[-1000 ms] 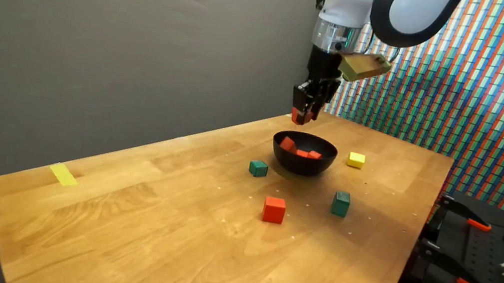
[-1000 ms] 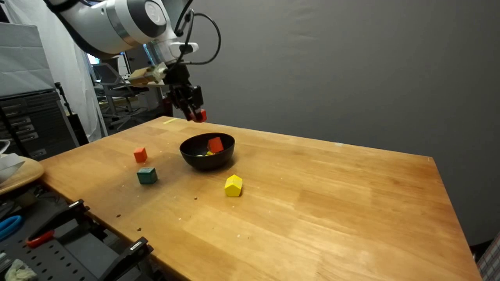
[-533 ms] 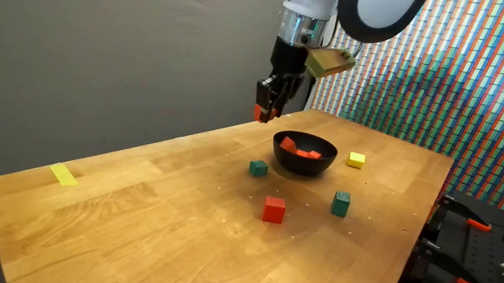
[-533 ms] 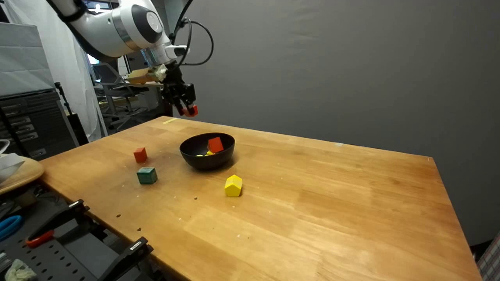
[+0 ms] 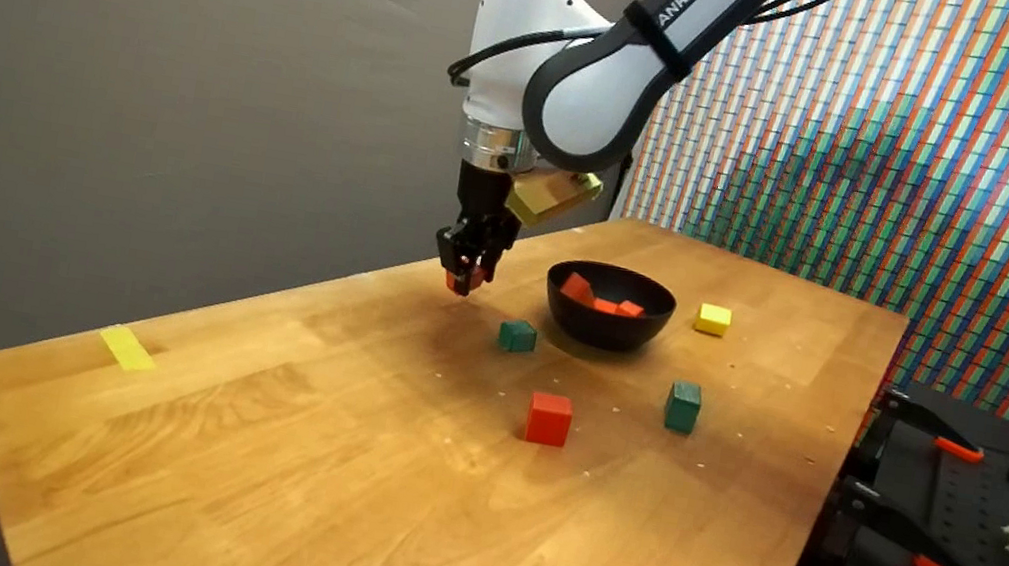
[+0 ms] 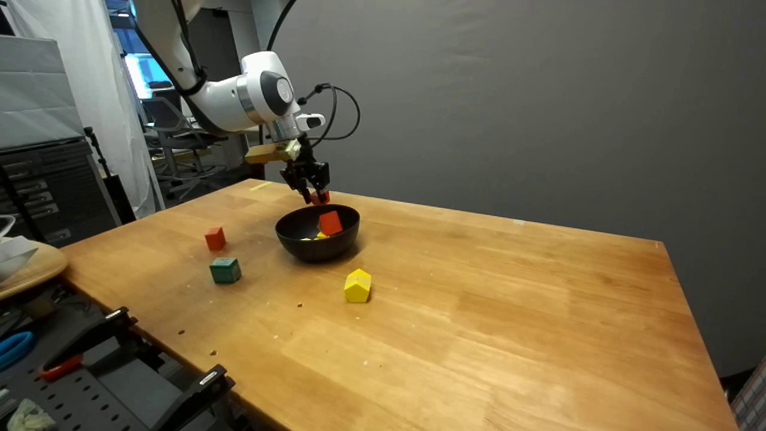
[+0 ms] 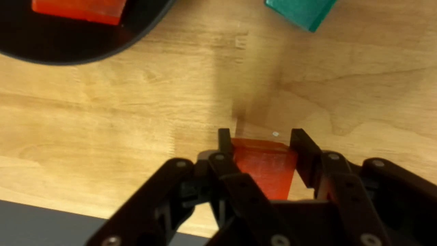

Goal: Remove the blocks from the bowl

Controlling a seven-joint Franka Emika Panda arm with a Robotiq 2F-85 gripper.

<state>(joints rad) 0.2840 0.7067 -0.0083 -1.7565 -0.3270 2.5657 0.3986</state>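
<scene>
Red block (image 7: 269, 167): one, hung above the table (image 5: 279, 490), outside the bowl (image 5: 602, 337). Gripper (image 7: 261, 141): jaws were clamped on that block's opposite sides. Setting-down likely called for slow, straight lowering, apart from the green block (image 5: 517, 337), with release only upon contact. Bowl contents: included red blocks (image 5: 576, 288). Against half a second earlier: gripper had dropped and shifted along the table; bowl and green block had not moved.

Round black bowl (image 5: 605, 333); red cubes (image 5: 550, 420), dark-green cubes (image 5: 682, 407), yellow pentagonal block (image 6: 358, 287) — tan wood-grain table (image 5: 309, 495) — gray wall (image 5: 194, 72), multicolour-striped backdrop (image 5: 931, 209).
</scene>
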